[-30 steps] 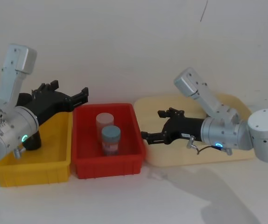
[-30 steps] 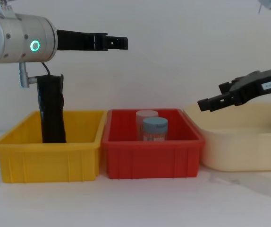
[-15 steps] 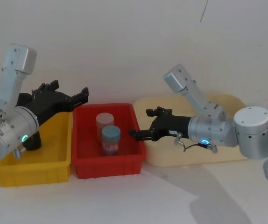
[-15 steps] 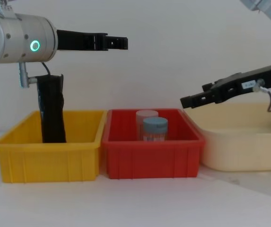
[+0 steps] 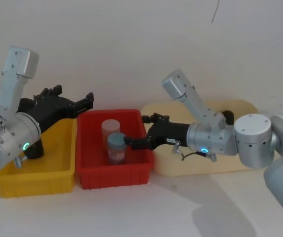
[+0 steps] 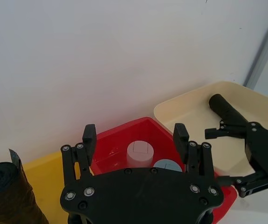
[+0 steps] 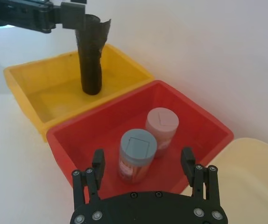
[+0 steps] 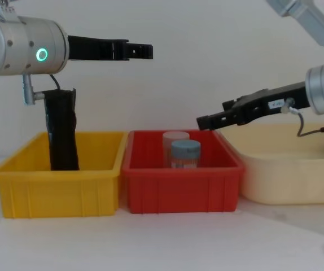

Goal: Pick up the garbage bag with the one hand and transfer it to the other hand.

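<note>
The red bin (image 5: 113,170) surrounds the two canisters (image 5: 117,147) standing in it. The other hand (image 5: 132,143), fingers spread and holding nothing, hangs over that bin's 3 o'clock side, just beside the canisters. At 9 o'clock lies the yellow bin (image 5: 35,180), where the garbage bag (image 8: 61,131) stands upright near the back wall. The one hand (image 5: 87,102), fingers apart and empty, hovers at the 12 o'clock edge between the bins, above the bag.
</note>
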